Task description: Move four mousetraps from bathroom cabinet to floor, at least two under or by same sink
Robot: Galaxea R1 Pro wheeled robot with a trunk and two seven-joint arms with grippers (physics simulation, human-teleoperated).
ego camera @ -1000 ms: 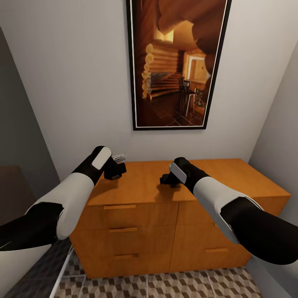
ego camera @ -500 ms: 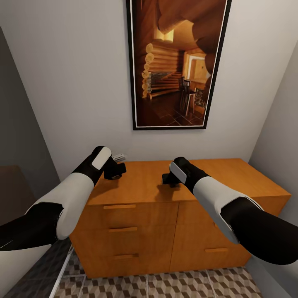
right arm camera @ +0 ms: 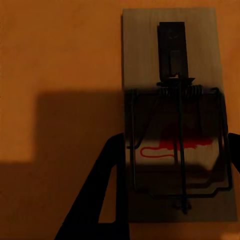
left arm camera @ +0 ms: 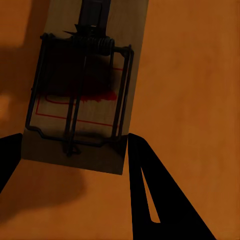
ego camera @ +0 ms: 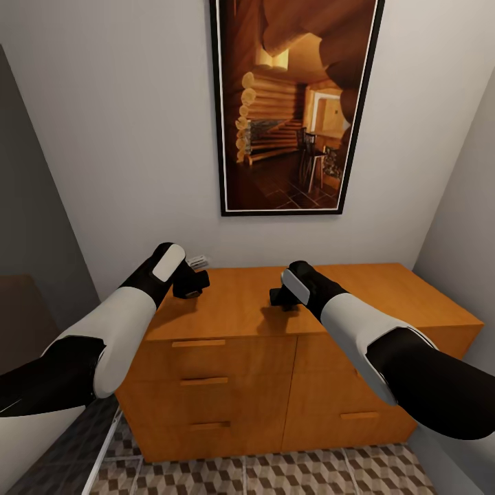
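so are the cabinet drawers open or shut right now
Shut: in the head view every drawer front on the cabinet sits flush, with no gap or drawer pulled out.

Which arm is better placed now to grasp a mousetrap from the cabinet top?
Probably right: the right gripper flanks the right mousetrap squarely along its sides. The left gripper reaches only the near end of the tilted left mousetrap.
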